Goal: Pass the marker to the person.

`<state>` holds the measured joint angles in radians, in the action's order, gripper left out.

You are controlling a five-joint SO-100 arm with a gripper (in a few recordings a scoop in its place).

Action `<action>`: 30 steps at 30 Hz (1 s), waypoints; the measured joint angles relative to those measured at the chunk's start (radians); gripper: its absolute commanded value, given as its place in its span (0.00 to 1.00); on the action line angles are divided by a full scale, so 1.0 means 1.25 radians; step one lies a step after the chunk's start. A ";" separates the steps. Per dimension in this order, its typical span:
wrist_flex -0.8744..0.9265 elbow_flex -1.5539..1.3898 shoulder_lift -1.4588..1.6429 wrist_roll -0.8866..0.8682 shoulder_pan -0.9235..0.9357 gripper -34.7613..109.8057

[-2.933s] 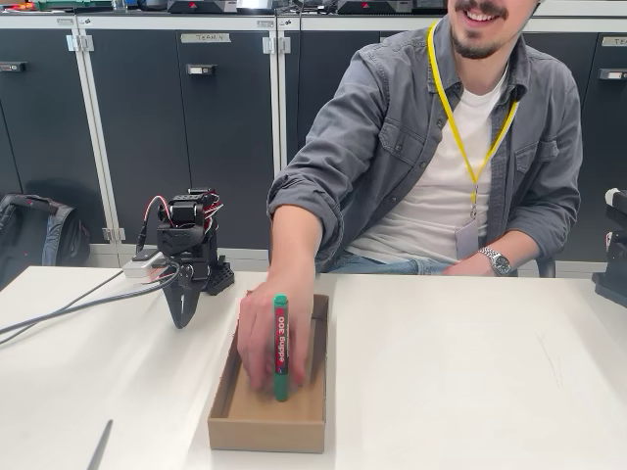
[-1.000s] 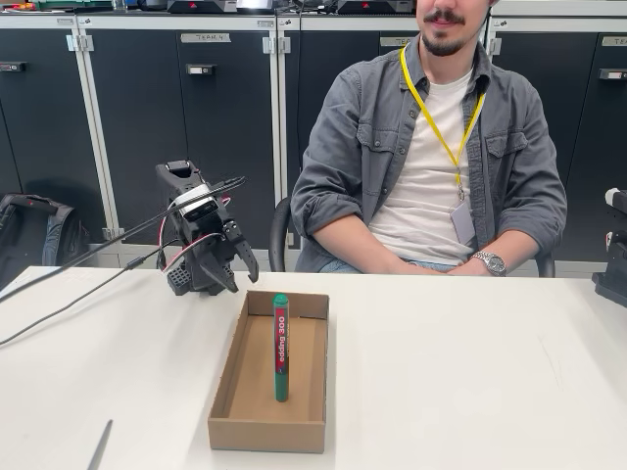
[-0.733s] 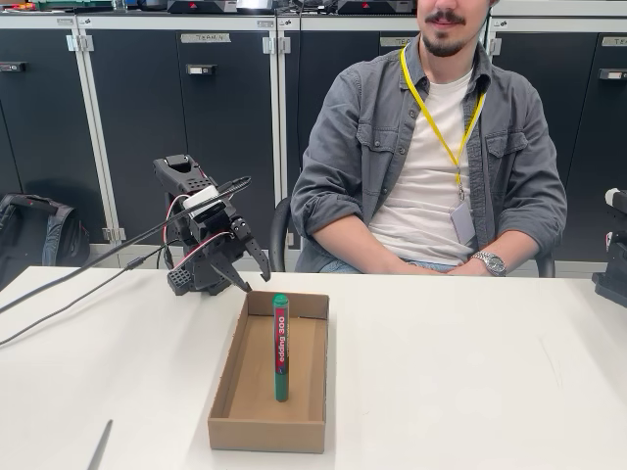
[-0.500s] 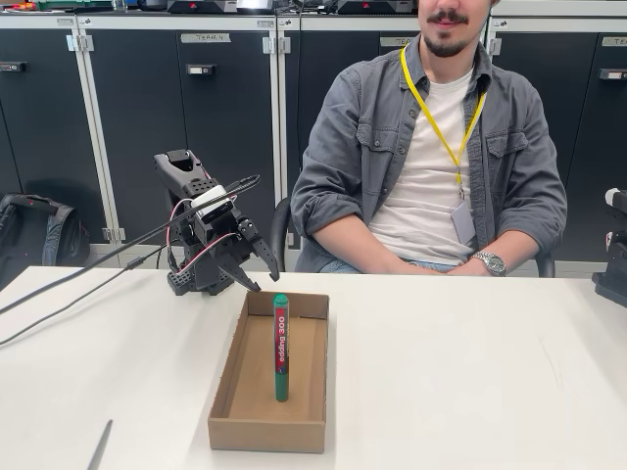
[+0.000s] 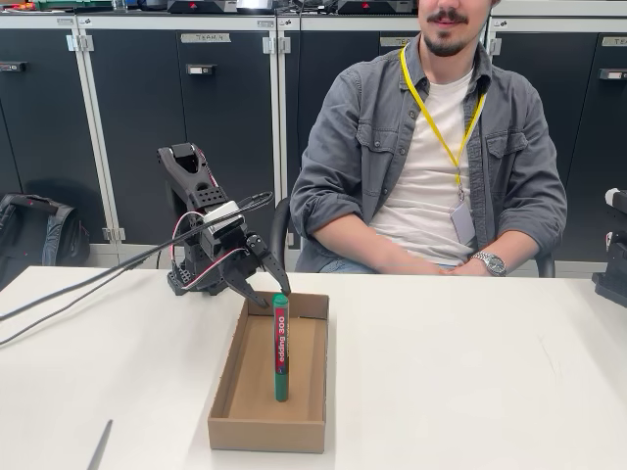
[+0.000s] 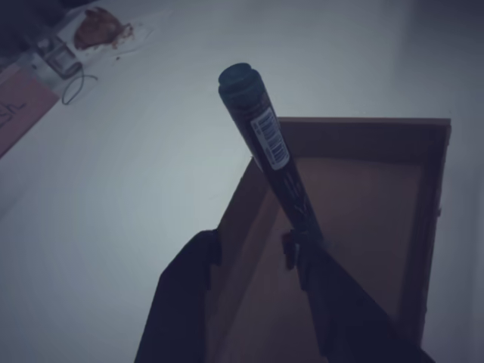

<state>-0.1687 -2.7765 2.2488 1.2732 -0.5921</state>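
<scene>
Marker (image 5: 281, 347) stands upright in the cardboard box (image 5: 223, 406); bare bench (image 5: 470, 382) at 3 o'clock. Gripper (image 5: 271, 293) at the box's 12 o'clock rim, jaws apart, empty, beside the marker cap.

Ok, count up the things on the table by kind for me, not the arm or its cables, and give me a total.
Green marker, standing upright in the box: 1
Open cardboard box: 1
Grey pointed thing: 1
Total: at least 3
The claw is open beside the marker's cap, not gripping it.
</scene>
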 measured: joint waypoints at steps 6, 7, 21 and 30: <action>-0.033 0.042 -0.077 0.045 0.010 0.36; -0.042 0.049 -0.088 0.048 0.010 0.36; -0.137 0.124 -0.152 0.050 -0.032 0.36; -0.173 0.135 -0.198 0.070 -0.032 0.36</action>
<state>-0.3850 -2.6078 2.0018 1.3606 -0.6320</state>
